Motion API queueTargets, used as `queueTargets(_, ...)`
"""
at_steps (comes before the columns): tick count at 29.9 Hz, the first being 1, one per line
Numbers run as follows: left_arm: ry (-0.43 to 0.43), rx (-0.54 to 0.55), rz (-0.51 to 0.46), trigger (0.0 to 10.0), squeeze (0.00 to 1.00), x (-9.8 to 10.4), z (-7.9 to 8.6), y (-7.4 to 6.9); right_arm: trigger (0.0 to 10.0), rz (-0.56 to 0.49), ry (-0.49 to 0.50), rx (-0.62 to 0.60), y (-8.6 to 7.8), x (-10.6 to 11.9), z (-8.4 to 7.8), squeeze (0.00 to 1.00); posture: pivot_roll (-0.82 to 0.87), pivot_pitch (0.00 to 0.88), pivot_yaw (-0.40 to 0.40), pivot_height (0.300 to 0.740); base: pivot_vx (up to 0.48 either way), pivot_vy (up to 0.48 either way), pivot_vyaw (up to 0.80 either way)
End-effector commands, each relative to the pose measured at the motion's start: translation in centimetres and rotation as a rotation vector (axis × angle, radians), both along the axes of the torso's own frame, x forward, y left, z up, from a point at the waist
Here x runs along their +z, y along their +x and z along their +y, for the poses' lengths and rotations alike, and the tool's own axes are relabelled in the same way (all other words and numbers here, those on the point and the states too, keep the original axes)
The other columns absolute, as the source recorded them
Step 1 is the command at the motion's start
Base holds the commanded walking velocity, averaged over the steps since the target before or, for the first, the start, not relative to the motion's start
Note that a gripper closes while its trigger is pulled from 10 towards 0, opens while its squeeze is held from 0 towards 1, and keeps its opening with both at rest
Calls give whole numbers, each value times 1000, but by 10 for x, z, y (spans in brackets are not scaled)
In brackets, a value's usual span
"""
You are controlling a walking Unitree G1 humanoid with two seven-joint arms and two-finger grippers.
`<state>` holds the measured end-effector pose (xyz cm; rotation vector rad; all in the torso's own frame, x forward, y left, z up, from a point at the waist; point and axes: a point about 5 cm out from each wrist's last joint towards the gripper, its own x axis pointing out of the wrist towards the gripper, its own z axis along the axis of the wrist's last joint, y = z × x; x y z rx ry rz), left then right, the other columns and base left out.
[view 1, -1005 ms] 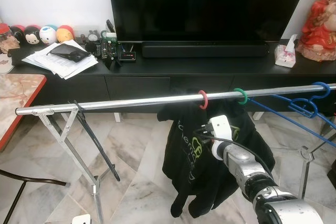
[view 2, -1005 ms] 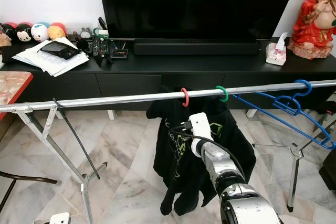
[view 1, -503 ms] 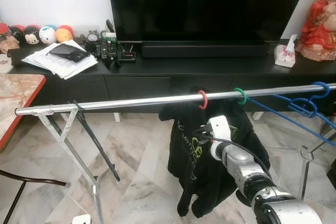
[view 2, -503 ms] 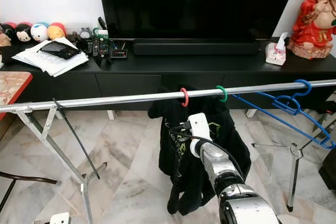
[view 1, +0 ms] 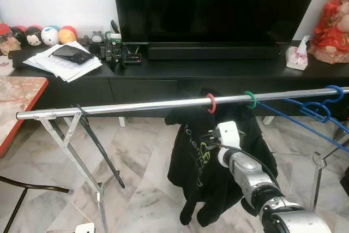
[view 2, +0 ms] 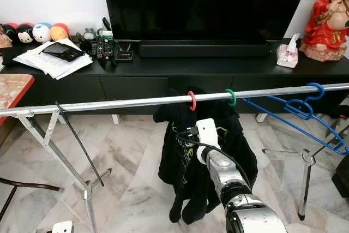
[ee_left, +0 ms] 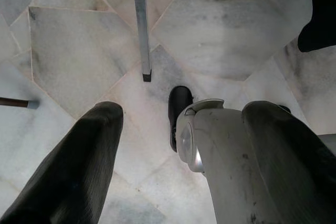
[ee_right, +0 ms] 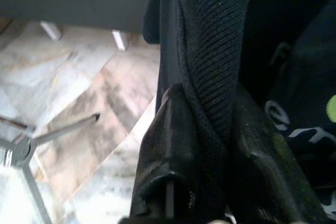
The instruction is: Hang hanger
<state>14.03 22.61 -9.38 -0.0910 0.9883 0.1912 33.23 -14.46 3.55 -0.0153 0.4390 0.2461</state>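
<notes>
A long silver metal rail (view 1: 136,106) runs across the room on folding legs, in front of a low black TV bench (view 1: 163,75), and the black garment with green lettering (view 1: 204,162) droops from it on a hanger whose red hook (view 1: 211,103) is looped over the bar. The hanger is on the rail already, hook closed round the metal, so the weight is carried there and not by the robot. The right hand (ee_right: 202,145) reaches up from below and is clamped on a fold of the dark knit cloth; in the right wrist view the ribbed fabric runs between the two black fingers (ee_right: 168,145). I take it to be steadying or straightening the garment under the hook, which looks like the closing part of the job. Beside the red hook sits a green hook (view 1: 251,100), and further along the rail a bare blue wire hanger (view 1: 316,113) hangs well apart from the garment. The left hand (ee_left: 178,145) hangs idle, pointed at the pale marble floor (ee_left: 79,51), its fingers spread wide with nothing between them.
</notes>
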Motion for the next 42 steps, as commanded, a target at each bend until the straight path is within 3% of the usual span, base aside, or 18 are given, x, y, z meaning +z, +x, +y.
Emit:
queueTargets(1,6,-11,21,10000,0,-1,1,-3,0,-109,34,-70,7,14,-6,0,-24,0,-33,740,0,0,0)
queueTargets(11,3,-14,20,10000,0,-1,0,-3,0,-221,68,-113,4,20,-11,0,-24,0,-33,740,0,0,0)
queueTargets(17,4,-14,21,10000,0,-1,0,-3,0,-257,42,-106,-10,12,-15,0,-35,0,-35,740,0,0,0)
queueTargets(26,8,-21,22,10000,0,-1,1,-3,0,-192,9,-73,-42,-15,-19,0,-45,0,-35,740,0,0,0)
queueTargets(35,23,-16,12,10000,0,-1,2,-3,0,-156,7,-38,-59,-24,-21,0,-48,0,-37,740,0,0,0)
queueTargets(36,24,-15,12,10000,0,-1,2,-3,1686,-149,4,-33,-60,-26,-21,0,-51,0,-36,740,0,0,0)
queueTargets(37,24,-10,8,10000,0,-1,2,-3,10000,-130,-3,-32,-63,-30,-21,0,-50,0,-36,740,0,0,0)
queueTargets(42,28,-18,9,10000,0,-1,2,-3,10000,-90,5,-46,-67,-37,-21,0,-47,0,-36,740,0,0,0)
